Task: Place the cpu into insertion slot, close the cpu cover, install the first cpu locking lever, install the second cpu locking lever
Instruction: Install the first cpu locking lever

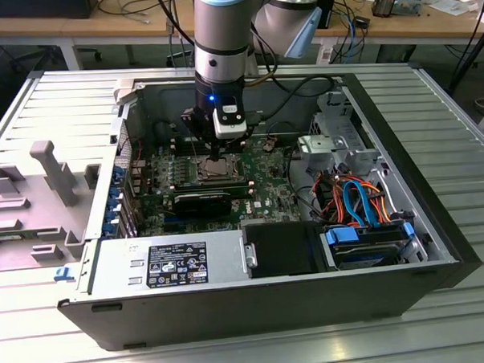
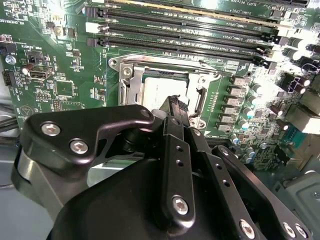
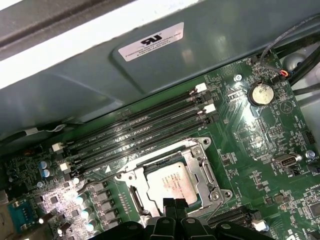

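Jaws pressed together, pinching nothing, poised right above cpu (image 3: 170, 185) edge; cpu sits flat in insertion slot (image 3: 136, 202), cpu cover (image 3: 198, 167) apparently down.

Cpu (image 3: 172, 186) in the insertion slot (image 3: 131, 197), memory slots (image 3: 140, 132) just beside it, all on the motherboard (image 3: 250, 145) inside the case (image 1: 272, 309)

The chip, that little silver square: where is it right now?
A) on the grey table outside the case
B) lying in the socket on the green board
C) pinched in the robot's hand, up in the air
B: in the first wrist view the chip lies flat in the socket on the green board, with the hand at its edge.
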